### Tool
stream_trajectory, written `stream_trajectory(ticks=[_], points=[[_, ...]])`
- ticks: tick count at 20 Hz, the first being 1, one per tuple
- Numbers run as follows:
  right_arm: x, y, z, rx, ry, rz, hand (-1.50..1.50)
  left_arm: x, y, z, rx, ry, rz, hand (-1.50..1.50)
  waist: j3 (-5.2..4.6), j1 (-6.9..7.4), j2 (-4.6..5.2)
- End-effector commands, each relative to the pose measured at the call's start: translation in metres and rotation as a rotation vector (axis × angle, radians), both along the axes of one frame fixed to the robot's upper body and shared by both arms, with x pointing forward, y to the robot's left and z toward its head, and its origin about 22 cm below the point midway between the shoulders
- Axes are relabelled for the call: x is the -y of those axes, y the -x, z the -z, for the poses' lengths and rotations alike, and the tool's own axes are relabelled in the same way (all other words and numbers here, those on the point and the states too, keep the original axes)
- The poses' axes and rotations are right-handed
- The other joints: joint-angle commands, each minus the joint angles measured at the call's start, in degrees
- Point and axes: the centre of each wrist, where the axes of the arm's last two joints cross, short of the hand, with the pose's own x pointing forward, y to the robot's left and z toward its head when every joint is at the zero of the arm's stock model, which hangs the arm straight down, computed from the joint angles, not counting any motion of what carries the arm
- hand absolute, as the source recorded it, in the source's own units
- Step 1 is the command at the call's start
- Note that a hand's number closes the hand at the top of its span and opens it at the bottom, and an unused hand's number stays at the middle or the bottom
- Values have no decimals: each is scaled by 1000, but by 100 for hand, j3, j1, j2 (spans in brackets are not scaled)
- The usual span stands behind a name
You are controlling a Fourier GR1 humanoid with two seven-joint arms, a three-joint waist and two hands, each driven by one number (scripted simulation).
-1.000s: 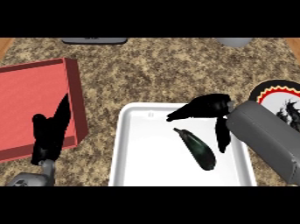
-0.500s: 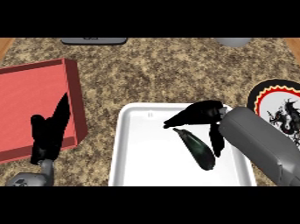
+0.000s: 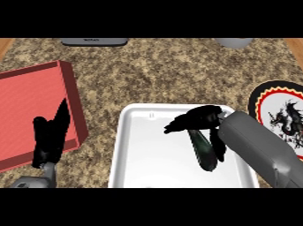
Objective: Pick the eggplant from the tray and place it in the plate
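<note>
No legible text, brand, number or label appears on any item. The plate [image 3: 285, 122], at the right edge of the counter [image 3: 153, 70], carries a dragon emblem, not lettering. The dark object [image 3: 95, 42] at the counter's far edge bears a faint mark that cannot be read.
</note>
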Motion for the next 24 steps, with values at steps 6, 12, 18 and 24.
stream_trajectory(ticks=[6,12,18,24], points=[[6,-4,1,-17,-73,-89,150,0,4,19,-39,6,-1,0,-7,0,72],[-2,-8,8,74,-144,-46,150,-7,13,10,-45,18,-1,0,-6,21,69],[97,-14,3,385,-81,745,150,-23,18,17,-62,-2,-102,0,-13,-662,-90],[92,-9,-26,724,-185,1007,150,-30,17,12,-70,-20,-116,0,-23,-570,-83]])
